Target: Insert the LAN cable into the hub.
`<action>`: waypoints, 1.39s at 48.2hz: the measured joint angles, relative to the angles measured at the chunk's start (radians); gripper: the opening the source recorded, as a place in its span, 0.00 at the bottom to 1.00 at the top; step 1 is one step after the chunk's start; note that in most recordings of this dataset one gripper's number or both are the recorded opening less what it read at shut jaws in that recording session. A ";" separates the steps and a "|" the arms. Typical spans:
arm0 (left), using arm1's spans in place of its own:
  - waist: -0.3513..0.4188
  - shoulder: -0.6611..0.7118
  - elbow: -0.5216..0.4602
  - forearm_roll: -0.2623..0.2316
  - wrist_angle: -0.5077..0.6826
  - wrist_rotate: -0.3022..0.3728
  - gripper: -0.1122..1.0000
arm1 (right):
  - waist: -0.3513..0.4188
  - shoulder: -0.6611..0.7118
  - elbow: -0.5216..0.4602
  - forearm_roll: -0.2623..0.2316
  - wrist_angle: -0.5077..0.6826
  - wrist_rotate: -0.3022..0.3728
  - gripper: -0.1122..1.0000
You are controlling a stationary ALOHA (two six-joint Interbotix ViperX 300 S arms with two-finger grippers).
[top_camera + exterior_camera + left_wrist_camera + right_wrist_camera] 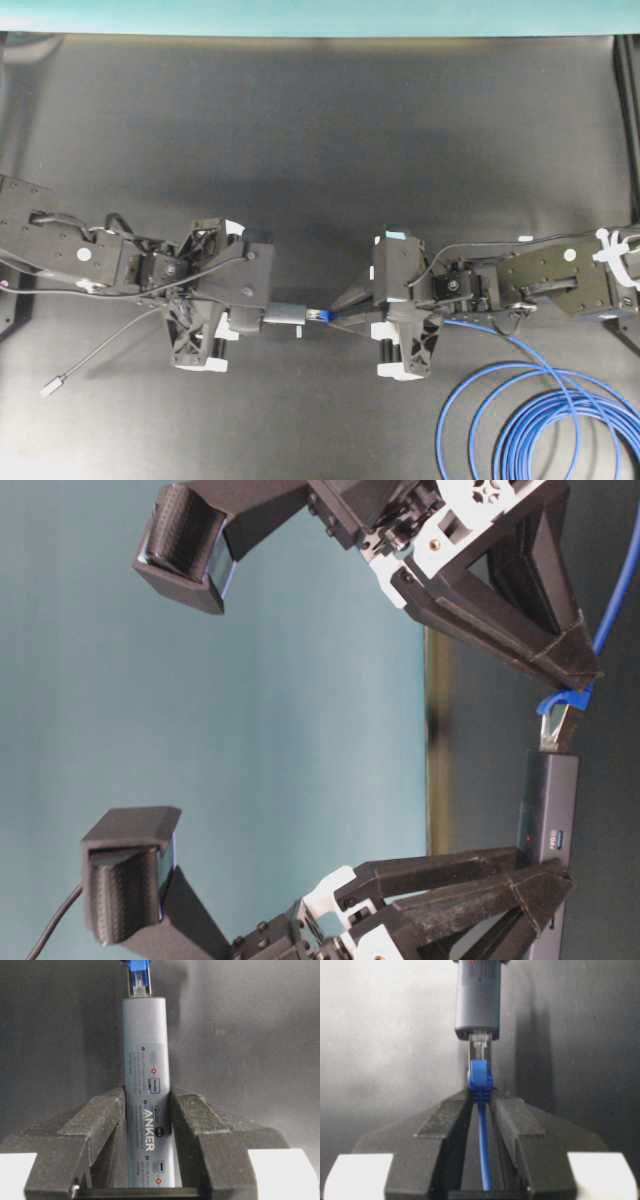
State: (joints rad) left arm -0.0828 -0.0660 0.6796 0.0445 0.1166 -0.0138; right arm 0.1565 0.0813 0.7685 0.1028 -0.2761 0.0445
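The hub (147, 1090), a slim grey bar with white lettering, lies lengthwise between the fingers of my left gripper (148, 1091), which is shut on its rear half. In the overhead view the hub (286, 313) points right at the middle of the table, held by my left gripper (262, 316). My right gripper (480, 1096) is shut on the blue boot of the LAN cable (480, 1077). The clear plug (479, 1046) has its tip inside the hub's end port (477, 1034). The plug (138, 980) meets the hub's far end. The cable's coils (545, 420) lie at the lower right.
The hub's thin grey cord (100, 350) trails left to a small silver plug (53, 384) on the black mat. The black mat (320, 150) stretches behind both arms. The teal wall (320, 15) borders the table's far edge.
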 measured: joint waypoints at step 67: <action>0.002 0.138 -0.247 0.000 0.273 0.078 0.35 | 0.012 0.002 -0.011 0.015 0.023 0.002 0.21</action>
State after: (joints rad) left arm -0.0813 0.0721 0.4326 0.0445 0.3896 0.0644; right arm 0.1687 0.0828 0.7578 0.1181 -0.2531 0.0460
